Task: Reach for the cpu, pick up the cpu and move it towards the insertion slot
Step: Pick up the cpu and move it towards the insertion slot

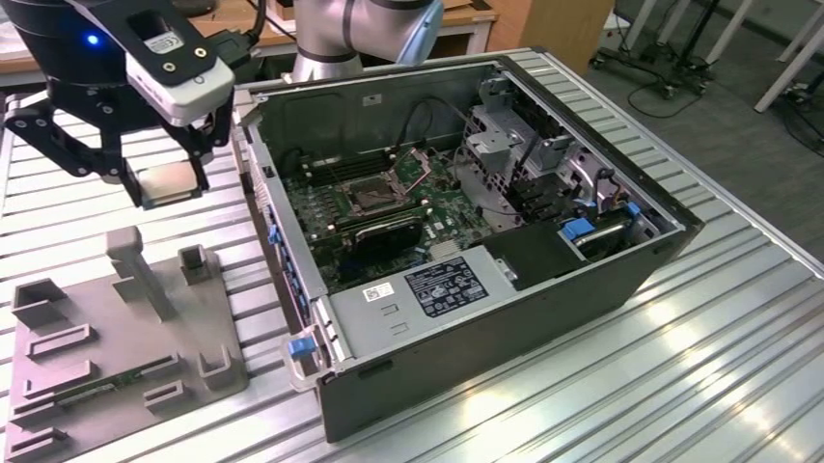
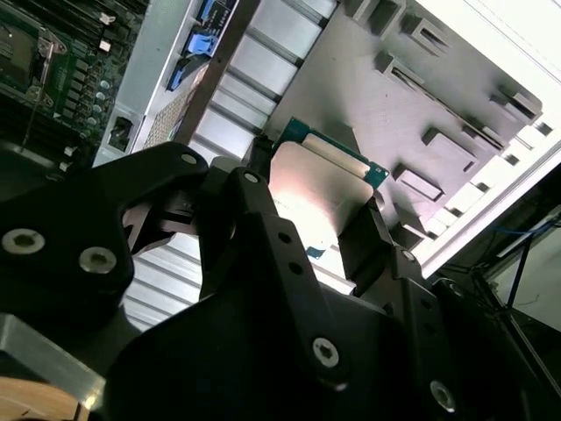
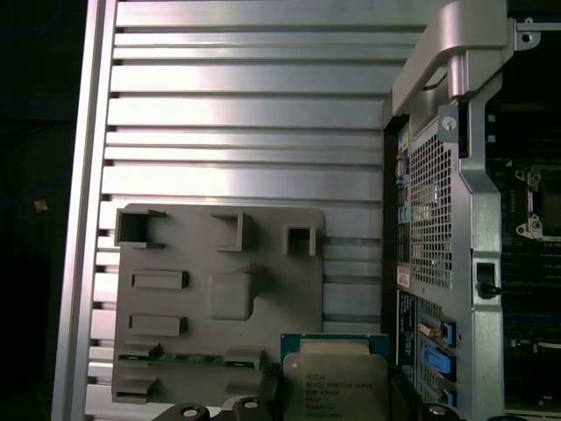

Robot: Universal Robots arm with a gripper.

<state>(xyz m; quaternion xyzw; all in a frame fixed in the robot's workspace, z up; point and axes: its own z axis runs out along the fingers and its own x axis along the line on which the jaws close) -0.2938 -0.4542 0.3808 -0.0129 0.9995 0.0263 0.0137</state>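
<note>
1 flat square silvery cpu (image 3: 337,381), green-rimmed, in pincer (image 1: 169,177)

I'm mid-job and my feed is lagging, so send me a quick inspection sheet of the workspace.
Surface: ribbed metal table.
Job's things: chip held above the table, outside the computer case; socket inside the open case.
Clutter: grey tray holding a green memory stick.
Grippers: claw shut on the chip.
Cables: black leads inside the case.
Surroundings: wheeled stands on the floor.

Open computer case (image 1: 541,318) stands beside grey parts tray (image 1: 103,328) on slatted table (image 1: 721,386).
</note>
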